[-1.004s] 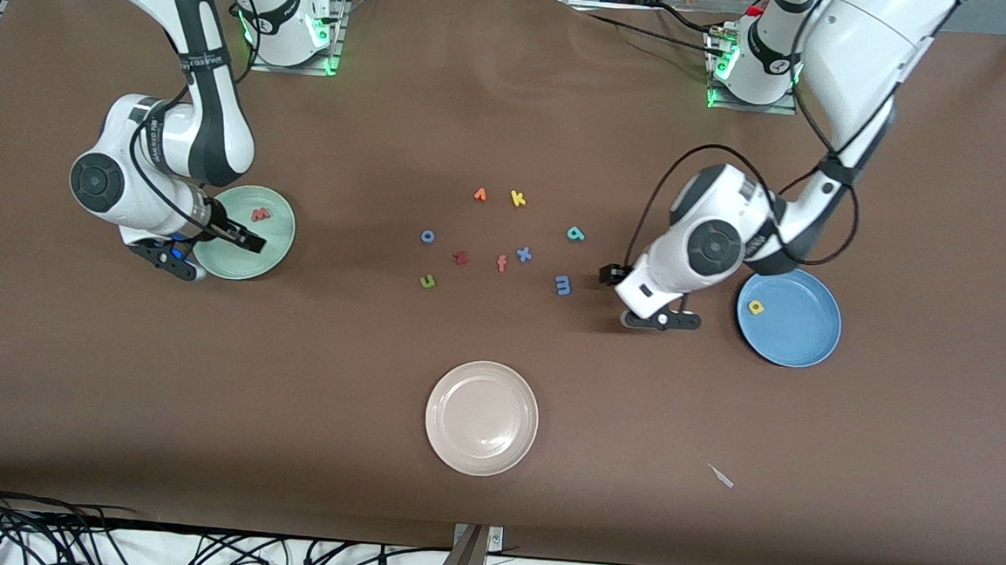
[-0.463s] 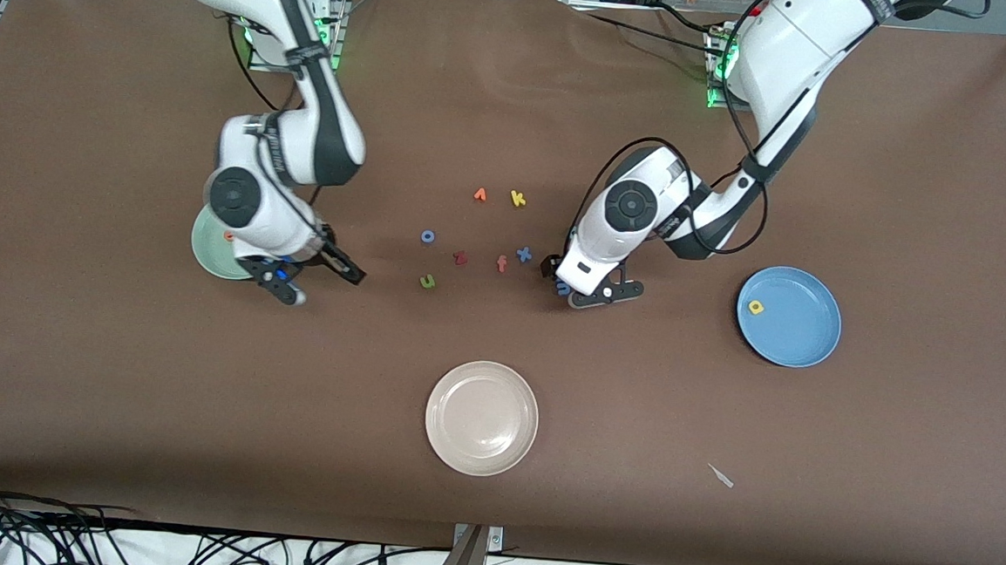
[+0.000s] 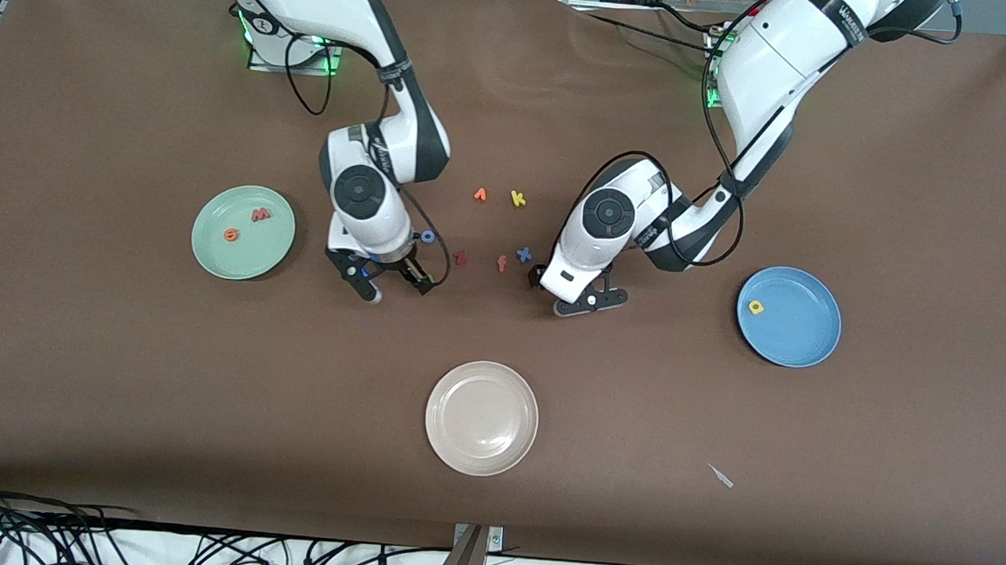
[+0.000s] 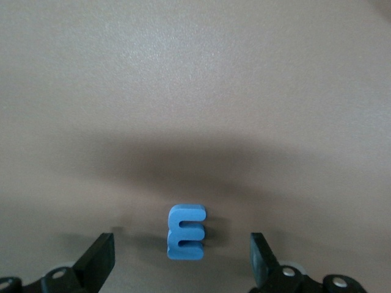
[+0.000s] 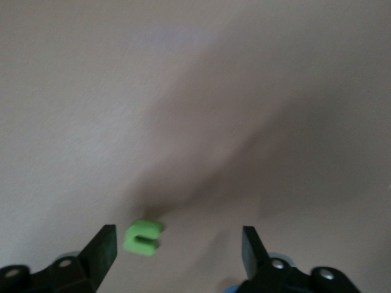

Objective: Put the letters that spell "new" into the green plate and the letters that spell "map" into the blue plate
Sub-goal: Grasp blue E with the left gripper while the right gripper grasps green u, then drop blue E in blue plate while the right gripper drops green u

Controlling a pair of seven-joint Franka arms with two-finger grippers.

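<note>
Both claws are low over the middle of the tabletop, and I see each one spread wide with nothing in its grip. My left claw [image 3: 565,293] hangs over the blue m [image 4: 186,231]; in its wrist view the m lies flat on the brown tabletop [image 3: 113,381] between the two fingertips [image 4: 101,256], touching neither. My right claw [image 3: 391,283] hangs over the green n [image 5: 143,236]; in its wrist view the n lies on the tabletop between the fingertips [image 5: 105,243], close beside one of them and well apart from the other.

Toward the right arm's end sits the green plate [image 3: 208,251], and I see the pink w [image 3: 260,214] and the orange e [image 3: 230,234] lying in it. Toward the left arm's end sits the blue plate [image 3: 800,349] with the yellow a [image 3: 756,308] in it. I cannot find the teal p in any view.

Between the two claws lie loose letters: a blue o [image 3: 427,237] just beside the right arm's wrist, a dark red letter [image 3: 460,258], an orange-red f [image 3: 501,263] and a blue x [image 3: 523,254]. Closer to the edge where the bases stand lie a small orange letter [image 3: 479,195] and a yellow k [image 3: 518,199]. A beige plate [image 3: 457,454] rests by the middle of the edge nearest the front camera, holding nothing.
</note>
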